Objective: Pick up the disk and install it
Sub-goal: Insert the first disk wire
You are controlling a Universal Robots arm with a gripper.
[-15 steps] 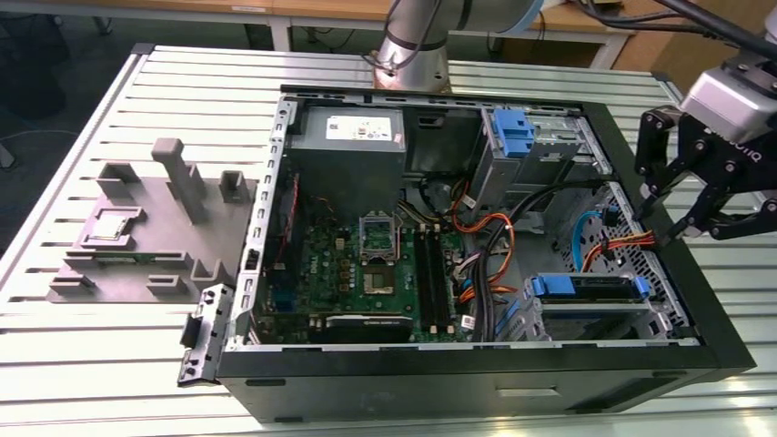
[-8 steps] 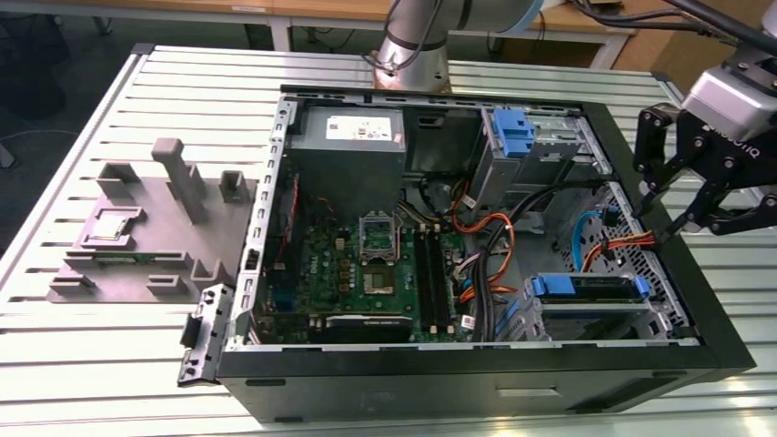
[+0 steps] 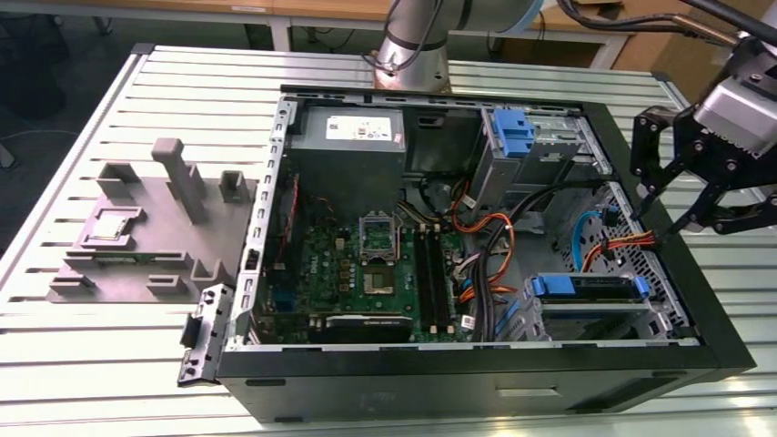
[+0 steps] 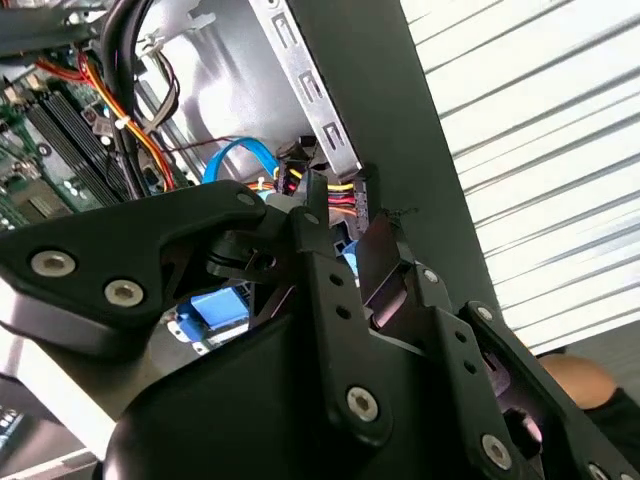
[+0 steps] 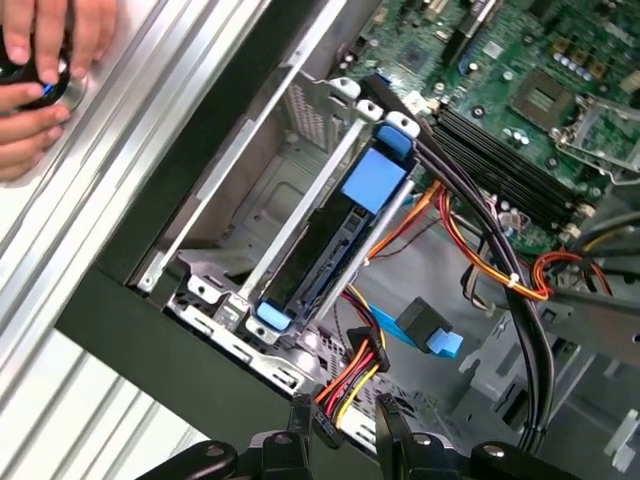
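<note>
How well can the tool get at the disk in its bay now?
Probably yes. The tool hangs above the case's edge on the exterior view's right, holding nothing. The disk sits in its bay with its top uncovered; orange cables lie nearby.

Tight going at the drive bay corner

The black two-finger gripper (image 3: 680, 214) hangs above the open black computer case's (image 3: 486, 373) side wall; bundled orange, red and yellow cables (image 5: 455, 240) cross the gap beside the blue-framed disk (image 5: 345, 235) seated in its grey metal bay (image 5: 290, 190), leaving little clearance there.
</note>
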